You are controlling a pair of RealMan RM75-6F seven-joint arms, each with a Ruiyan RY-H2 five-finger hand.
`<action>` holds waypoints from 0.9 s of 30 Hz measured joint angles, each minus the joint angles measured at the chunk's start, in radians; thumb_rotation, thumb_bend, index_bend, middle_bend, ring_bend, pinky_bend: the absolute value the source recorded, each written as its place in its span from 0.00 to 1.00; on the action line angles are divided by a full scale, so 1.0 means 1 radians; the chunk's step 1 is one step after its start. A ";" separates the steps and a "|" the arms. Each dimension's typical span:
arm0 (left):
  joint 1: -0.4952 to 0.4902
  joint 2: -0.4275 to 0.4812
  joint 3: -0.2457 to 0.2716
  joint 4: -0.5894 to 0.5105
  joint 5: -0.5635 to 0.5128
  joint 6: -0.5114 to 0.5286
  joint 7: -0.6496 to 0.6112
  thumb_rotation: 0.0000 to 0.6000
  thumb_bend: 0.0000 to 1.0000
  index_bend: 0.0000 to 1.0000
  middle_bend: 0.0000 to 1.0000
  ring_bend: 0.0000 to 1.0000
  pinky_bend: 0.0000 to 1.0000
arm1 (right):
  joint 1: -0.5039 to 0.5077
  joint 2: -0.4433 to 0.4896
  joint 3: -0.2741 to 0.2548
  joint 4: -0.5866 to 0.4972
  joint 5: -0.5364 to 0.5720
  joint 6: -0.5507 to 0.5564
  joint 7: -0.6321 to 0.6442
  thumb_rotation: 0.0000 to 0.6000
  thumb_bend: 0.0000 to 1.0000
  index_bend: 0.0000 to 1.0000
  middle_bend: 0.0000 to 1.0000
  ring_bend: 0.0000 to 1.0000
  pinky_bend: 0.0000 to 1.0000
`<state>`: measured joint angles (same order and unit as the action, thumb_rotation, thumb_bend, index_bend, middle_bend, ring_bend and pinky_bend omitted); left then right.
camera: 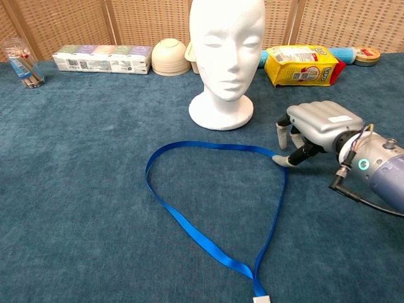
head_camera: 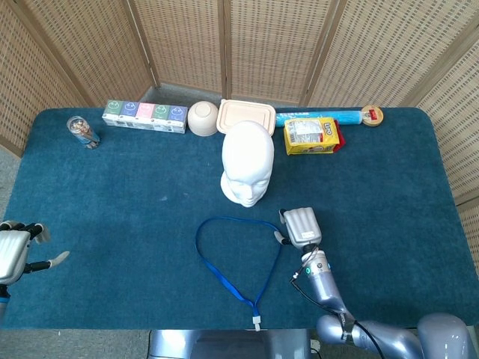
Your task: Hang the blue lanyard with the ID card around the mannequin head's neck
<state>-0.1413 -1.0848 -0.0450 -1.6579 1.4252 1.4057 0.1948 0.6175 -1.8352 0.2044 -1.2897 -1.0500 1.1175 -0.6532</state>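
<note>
The white mannequin head (head_camera: 247,162) (camera: 226,57) stands upright mid-table. In front of it the blue lanyard (head_camera: 224,221) (camera: 189,227) lies flat in an open loop, its small white end piece (head_camera: 256,323) (camera: 260,298) at the near table edge. No ID card shows. My right hand (head_camera: 301,226) (camera: 315,129) rests palm down at the loop's right bend, fingers apart, one fingertip (camera: 281,160) touching the strap there. My left hand (head_camera: 16,250) hovers at the table's left edge with fingers spread, holding nothing; it does not show in the chest view.
Along the back edge stand a clear cup (head_camera: 82,132), a row of small boxes (head_camera: 144,117), a cream bowl (head_camera: 202,118), a beige lidded container (head_camera: 246,116), a yellow snack bag (head_camera: 310,136), a blue roll (head_camera: 318,117) and a tape ring (head_camera: 371,115).
</note>
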 measured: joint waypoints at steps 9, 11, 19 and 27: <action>0.001 0.003 0.004 0.000 0.001 -0.003 -0.009 0.46 0.10 0.53 0.56 0.51 0.32 | 0.008 -0.008 0.004 0.002 0.024 -0.004 -0.028 0.70 0.37 0.53 0.76 0.96 0.98; 0.002 0.004 0.004 0.000 0.001 -0.003 -0.011 0.45 0.10 0.53 0.56 0.51 0.32 | 0.009 -0.009 0.005 0.003 0.028 -0.004 -0.031 0.70 0.38 0.54 0.76 0.96 0.98; 0.001 0.007 0.005 -0.002 0.002 -0.004 -0.014 0.46 0.10 0.53 0.56 0.51 0.32 | 0.015 -0.008 0.008 0.006 0.051 -0.011 -0.049 0.70 0.40 0.54 0.76 0.96 0.99; -0.001 0.005 0.005 -0.003 0.002 -0.008 -0.016 0.46 0.10 0.53 0.56 0.51 0.32 | 0.021 -0.008 0.007 0.016 0.067 -0.018 -0.059 0.70 0.44 0.54 0.76 0.97 1.00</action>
<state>-0.1420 -1.0801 -0.0398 -1.6610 1.4276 1.3975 0.1785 0.6387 -1.8434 0.2112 -1.2741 -0.9832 1.0998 -0.7125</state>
